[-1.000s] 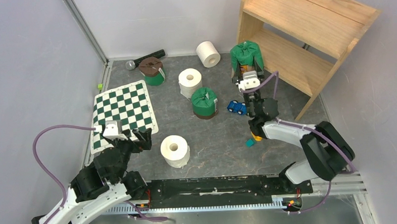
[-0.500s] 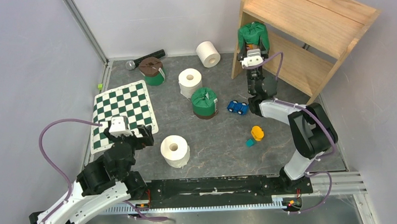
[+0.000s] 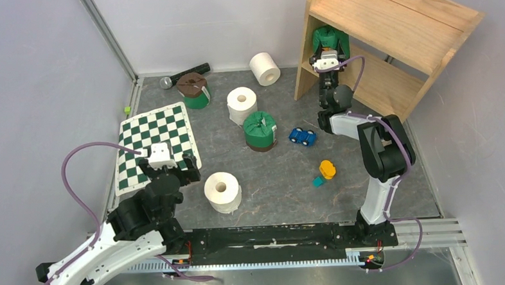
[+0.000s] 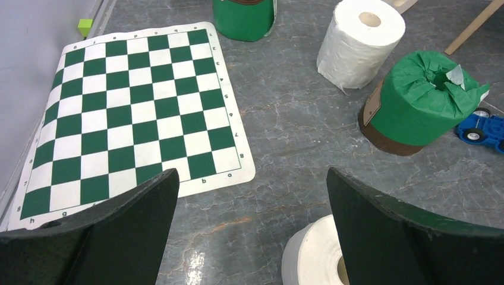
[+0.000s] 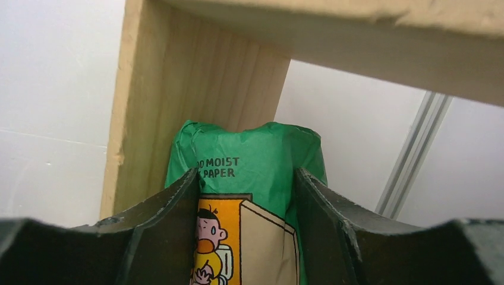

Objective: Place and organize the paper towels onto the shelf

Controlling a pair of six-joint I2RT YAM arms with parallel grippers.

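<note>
My right gripper [image 3: 329, 49] [image 5: 245, 178] is shut on a green-wrapped paper towel roll [image 3: 331, 39] [image 5: 255, 148] with an orange label. It holds the roll upright at the left end of the wooden shelf [image 3: 396, 20], under the top board and beside the left side panel [image 5: 178, 89]. Whether the roll rests on the lower tier is hidden. My left gripper [image 3: 182, 174] [image 4: 251, 178] stands open above the floor, just left of a bare white roll [image 3: 222, 191] [image 4: 315, 255]. Two more white rolls [image 3: 242, 104] [image 3: 264, 68] and two green-wrapped ones [image 3: 259, 129] [image 3: 194, 90] are on the floor.
A green-white checkerboard mat [image 3: 157, 143] [image 4: 136, 113] lies left of the rolls. A black microphone [image 3: 184, 75] lies by the back wall. A blue toy car [image 3: 302, 136], an orange piece [image 3: 327, 169] and a teal block [image 3: 318, 181] sit near the right arm.
The right arm has moved the green-wrapped roll from in front of the shelf back to its left end. The left gripper has turned slightly.
</note>
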